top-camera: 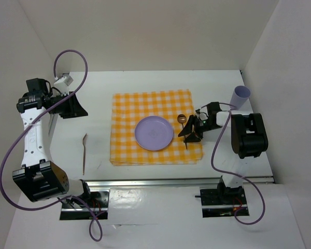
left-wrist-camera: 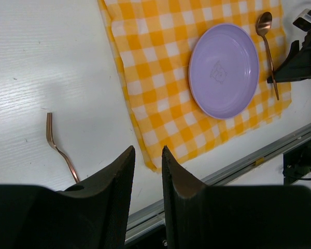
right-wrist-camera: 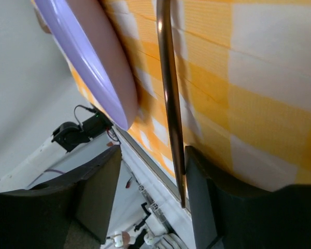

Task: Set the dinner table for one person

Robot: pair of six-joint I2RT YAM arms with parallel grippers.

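An orange-and-white checked cloth lies on the white dinner table. A purple plate sits on the cloth. A copper spoon lies on the cloth just right of the plate. My right gripper is low over the spoon's handle, open. In the right wrist view the gripper straddles the handle, which rests against the right finger. A copper fork lies on the bare table left of the cloth. My left gripper hovers at the back left, empty, its jaws a narrow gap apart.
A purple cup stands at the back right, beside the right arm. A metal rail runs along the table's near edge. White walls enclose the back and sides. The left wrist view shows the fork and plate.
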